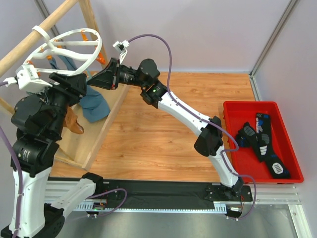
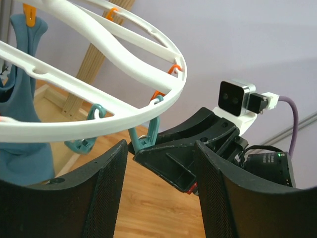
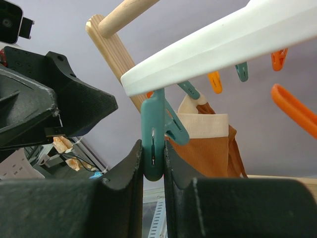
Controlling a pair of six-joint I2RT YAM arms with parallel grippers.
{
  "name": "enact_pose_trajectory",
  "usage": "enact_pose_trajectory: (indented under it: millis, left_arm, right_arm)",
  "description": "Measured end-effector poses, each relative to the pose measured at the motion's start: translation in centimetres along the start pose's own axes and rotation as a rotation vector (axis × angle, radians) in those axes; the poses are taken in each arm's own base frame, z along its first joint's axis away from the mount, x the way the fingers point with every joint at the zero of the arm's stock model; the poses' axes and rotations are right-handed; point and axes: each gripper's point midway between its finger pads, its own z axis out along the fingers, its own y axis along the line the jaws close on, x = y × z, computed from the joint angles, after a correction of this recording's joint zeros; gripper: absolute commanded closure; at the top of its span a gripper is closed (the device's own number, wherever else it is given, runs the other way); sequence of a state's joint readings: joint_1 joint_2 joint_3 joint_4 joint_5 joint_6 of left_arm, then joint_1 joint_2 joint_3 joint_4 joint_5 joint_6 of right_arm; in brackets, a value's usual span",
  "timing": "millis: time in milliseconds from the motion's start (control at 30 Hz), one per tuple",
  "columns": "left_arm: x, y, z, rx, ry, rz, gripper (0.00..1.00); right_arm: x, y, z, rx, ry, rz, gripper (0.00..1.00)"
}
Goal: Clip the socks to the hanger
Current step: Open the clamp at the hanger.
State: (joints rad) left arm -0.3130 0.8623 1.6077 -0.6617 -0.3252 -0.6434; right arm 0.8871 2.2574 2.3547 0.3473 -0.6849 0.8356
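2 black socks [image 1: 265, 144] w/ white-and-blue marks, lying loose and overlapping in 1 red bin [image 1: 262, 103], well apart from hanger [image 1: 74, 34], off to its right. Neither clipped, neither held.

1 hanger: white round ring w/ inner spokes, tilted, hook [image 1: 41, 33] looped over wooden rod [image 1: 22, 49] of the rack.

- 4 orange clips [image 2: 174, 69] countable along rim in left wrist view.
- 3 orange and 3 teal in right wrist view, incl. the one being pinched. Total round the whole ring can't be told.
- Below ring: teal-blue sock [image 1: 96, 104] hanging from an orange clip. Whether 1 or 2 of these, unclear.
- 1 tan-brown sock [image 3: 208, 148] w/ cream cuff, also hung from hanger, just behind the pinched clip.

Right gripper [image 3: 152, 148]: reached up to hanger's near rim and clenched on 1 teal clip [image 3: 151, 119]. 2 fingers press clip's lower end from both sides. Clip dangles straight down from white rim, touching it at top. Nothing in clip's mouth as far as visible.

Left gripper [image 2: 159, 146]: 2 fingers spread wide, grasping nothing. Sits just below hanger's rim, pointing level at same teal clip and at right gripper's nose. Near both, touching neither as far as visible.

Both arms crowd hanger's right-hand edge. No arm near red bin.
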Motion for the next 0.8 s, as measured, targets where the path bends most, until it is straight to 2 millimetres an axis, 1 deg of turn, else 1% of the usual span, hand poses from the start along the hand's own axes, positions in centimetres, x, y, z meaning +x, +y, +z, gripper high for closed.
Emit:
enact_pose_trajectory:
  millis: [267,400,500,633,800]
  left_arm:
    - [2.1,0.1,2.7,-0.032,0.066,0.028,0.38]
    - [2.4,0.1,3.2,-0.041,0.085,0.047,0.37]
    - [2.6,0.2,3.3,-0.048,0.094,0.058,0.36]
    - [2.6,0.6,3.1,-0.061,0.098,0.063,0.32]
    - [2.2,1.5,2.0,-0.089,0.071,0.062,0.34]
  right_arm:
    - [0.4,-0.2,-0.1,0.005,0.019,-0.007,1.00]
    - [0.6,-0.7,-0.3,0.019,0.031,-0.002,1.00]
    - [0.7,-0.8,-0.3,0.023,0.035,-0.007,1.00]
    - [1.0,-1.0,-0.3,0.030,0.045,-0.011,1.00]
    - [1.1,-1.0,-0.3,0.028,0.049,-0.023,1.00]
